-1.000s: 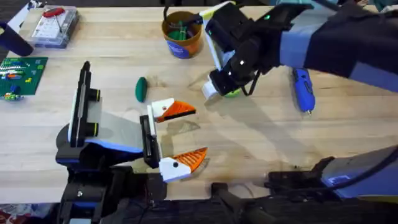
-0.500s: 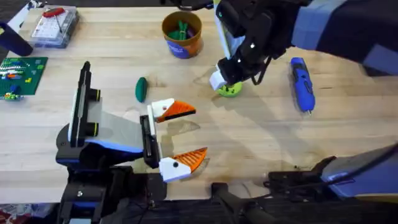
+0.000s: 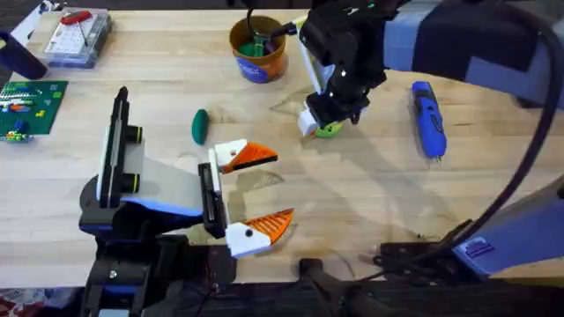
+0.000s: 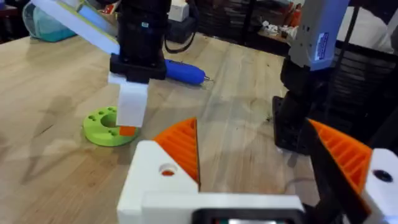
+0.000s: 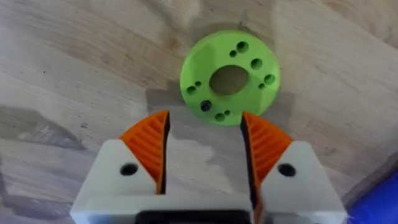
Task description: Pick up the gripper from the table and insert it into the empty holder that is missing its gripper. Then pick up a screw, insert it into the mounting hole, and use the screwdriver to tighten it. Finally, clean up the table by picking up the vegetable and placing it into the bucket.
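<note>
Your right claw [image 3: 322,121] hangs over the middle of the pale wooden worktop [image 3: 370,202], toward its far edge, directly above the lime-green round ring disc with holes [image 5: 229,77]; the wrist view shows its two white fingers with orange ribbed pads [image 5: 148,147] spread apart with nothing between them, the disc lying flat on the wood just beyond the tips. From the left wrist view you see that same claw pointing down at the disc [image 4: 103,127], its tip at the disc's rim. Your left claw [image 3: 251,195] is held well above the wood near the worktop's near edge, left of centre, its orange-tipped fingers wide apart and holding nothing. The small dark green smooth oval vegetable [image 3: 200,126] lies on the bare wood just beyond the left claw's farther finger, well apart from the disc and from the small round orange bucket with a dark blue band [image 3: 257,48]. That bucket stands upright near the far edge at the middle, with green things inside it. A blue electric screwdriver [image 3: 428,117] lies flat toward the right side of the worktop, near the right claw but not touching it. At the far left corner sits a clear plastic parts box [image 3: 77,38], and a green circuit board [image 3: 29,107] lies at the left edge.
</note>
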`<move>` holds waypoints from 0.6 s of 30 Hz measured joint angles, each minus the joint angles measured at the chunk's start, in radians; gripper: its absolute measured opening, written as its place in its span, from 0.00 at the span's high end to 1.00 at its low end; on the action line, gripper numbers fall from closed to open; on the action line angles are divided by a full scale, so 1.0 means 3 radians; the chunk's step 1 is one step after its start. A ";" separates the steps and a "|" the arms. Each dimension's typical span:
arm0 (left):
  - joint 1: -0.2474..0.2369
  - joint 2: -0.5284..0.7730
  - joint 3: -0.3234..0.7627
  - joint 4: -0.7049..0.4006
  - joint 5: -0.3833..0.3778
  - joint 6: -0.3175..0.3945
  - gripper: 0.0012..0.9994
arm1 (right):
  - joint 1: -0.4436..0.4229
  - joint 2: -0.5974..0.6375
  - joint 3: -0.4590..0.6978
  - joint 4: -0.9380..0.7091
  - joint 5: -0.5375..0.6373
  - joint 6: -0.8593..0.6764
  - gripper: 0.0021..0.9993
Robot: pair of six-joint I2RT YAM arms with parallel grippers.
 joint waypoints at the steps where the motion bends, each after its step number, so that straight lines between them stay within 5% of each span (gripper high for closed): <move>1: 0.0000 0.0000 0.0000 0.0000 0.0000 0.0000 0.01 | 0.0000 0.0000 0.0000 0.0005 -0.0001 0.0000 0.38; 18: 0.0000 0.0000 0.0000 0.0000 0.0000 0.0000 0.01 | 0.0000 0.0130 0.0000 0.0113 -0.0013 -0.0024 0.69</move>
